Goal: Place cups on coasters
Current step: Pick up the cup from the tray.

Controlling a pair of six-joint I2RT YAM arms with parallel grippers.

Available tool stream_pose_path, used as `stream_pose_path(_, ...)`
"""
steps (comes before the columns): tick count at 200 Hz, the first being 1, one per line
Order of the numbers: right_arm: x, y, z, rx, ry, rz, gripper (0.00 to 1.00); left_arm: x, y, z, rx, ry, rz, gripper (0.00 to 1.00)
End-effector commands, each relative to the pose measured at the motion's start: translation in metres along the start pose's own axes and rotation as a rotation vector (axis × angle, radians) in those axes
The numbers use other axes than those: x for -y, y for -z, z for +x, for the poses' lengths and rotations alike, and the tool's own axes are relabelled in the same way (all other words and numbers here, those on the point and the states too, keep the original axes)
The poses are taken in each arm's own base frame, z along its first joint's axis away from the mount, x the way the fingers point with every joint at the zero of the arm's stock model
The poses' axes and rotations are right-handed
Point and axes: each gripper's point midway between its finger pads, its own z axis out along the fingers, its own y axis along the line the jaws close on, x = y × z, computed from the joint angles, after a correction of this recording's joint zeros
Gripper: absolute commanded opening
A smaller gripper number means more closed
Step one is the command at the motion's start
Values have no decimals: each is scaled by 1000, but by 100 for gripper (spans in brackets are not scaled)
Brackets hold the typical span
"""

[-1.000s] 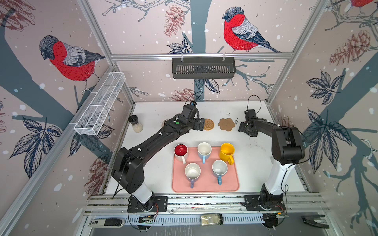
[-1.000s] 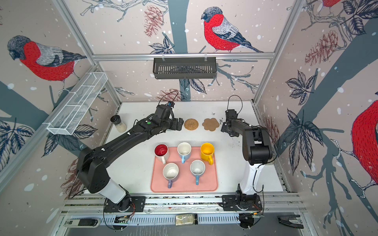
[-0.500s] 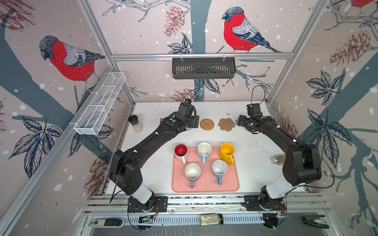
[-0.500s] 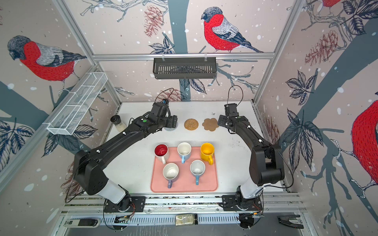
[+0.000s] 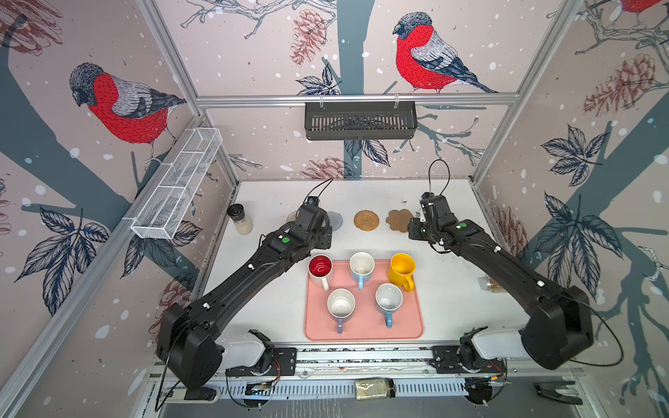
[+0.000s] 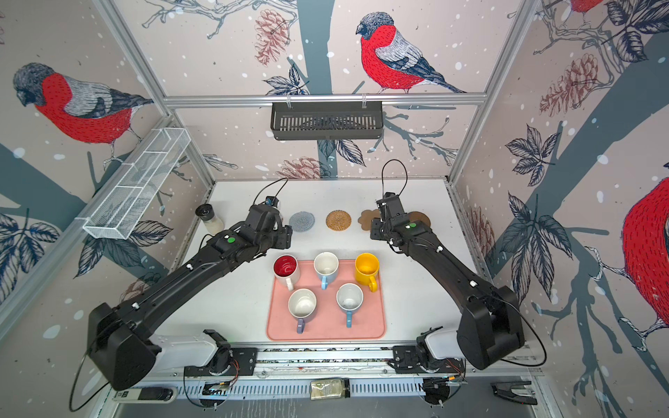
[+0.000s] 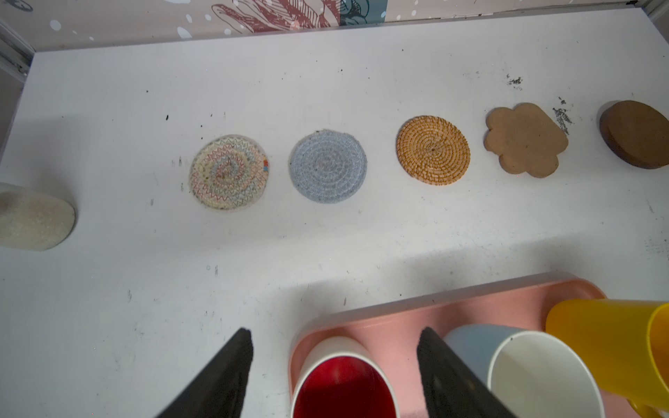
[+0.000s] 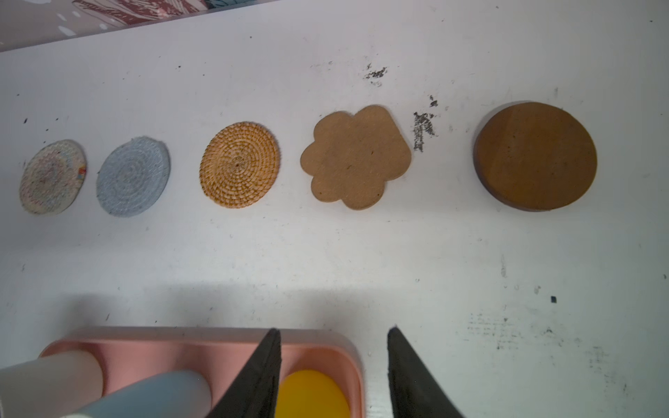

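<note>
Arms point(image 5: 249, 275) outstretched; left fingers point(image 7: 217, 376), right fingers point(image 8: 253, 372) parted near tray point(image 7: 434, 305) corners.

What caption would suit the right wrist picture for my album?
Five bare coasters line the table; the right pincer hangs open near the yellow mug in the pink tray.

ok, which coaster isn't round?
The tan flower-shaped cork coaster, between the rattan coaster and the dark wooden disc; the other four are plain rounds.

count — cups point(image 5: 320, 268) point(image 5: 361, 263) point(image 5: 402, 267) point(image 5: 340, 303) point(image 5: 388, 298): 5 | coasters point(image 7: 228, 172) point(image 7: 328, 166) point(image 7: 433, 150) point(image 7: 525, 140) point(image 7: 639, 134): 5 | pink tray point(image 5: 364, 334): 1 | jars point(image 5: 239, 219) point(image 5: 489, 284) point(image 5: 374, 389): 2 | wall baskets point(image 5: 360, 121) point(image 5: 177, 184): 2
</note>
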Motion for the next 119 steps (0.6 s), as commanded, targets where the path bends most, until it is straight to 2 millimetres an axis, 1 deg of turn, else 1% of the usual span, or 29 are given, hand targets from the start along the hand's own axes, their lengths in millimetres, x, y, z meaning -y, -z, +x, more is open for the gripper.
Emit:
stream_pose_path(1, 2, 9, 22, -45, -3, 18, 48, 4, 5, 7, 18, 27, 52, 84)
stream_pose_path(3, 1, 9, 24, -51, -1, 17, 48, 3, 3, 13, 7, 25, 50, 86)
stream_pose_path(8, 0, 11, 29, -61, 3, 13, 47, 2, 2, 18, 1, 25, 51, 88)
stream_pose_path(27, -6, 18, 45, -89, 15, -1, 44, -1, 3, 30, 6, 33, 66, 96)
stream_pose_path(31, -8, 18, 48, -96, 17, -2, 43, 0, 3, 33, 8, 34, 72, 96)
stream_pose_path(34, -10, 24, 47, -82, 15, -13, 41, 0, 3, 34, 9, 34, 77, 97)
stream_pose_path(44, -16, 28, 55, -93, 28, -27, 39, 0, 3, 38, 16, 41, 89, 97)
stream_pose_path(57, -21, 31, 66, -121, 46, -31, 39, 1, 3, 40, 20, 48, 106, 97)
stream_pose_path(82, -25, 37, 89, -172, 63, -30, 41, 3, 3, 42, 11, 48, 113, 97)
stream_pose_path(98, -26, 44, 97, -181, 59, -46, 42, 3, 3, 42, 12, 43, 112, 97)
stream_pose_path(119, -25, 54, 109, -204, 54, -57, 47, 4, 4, 39, 17, 39, 117, 97)
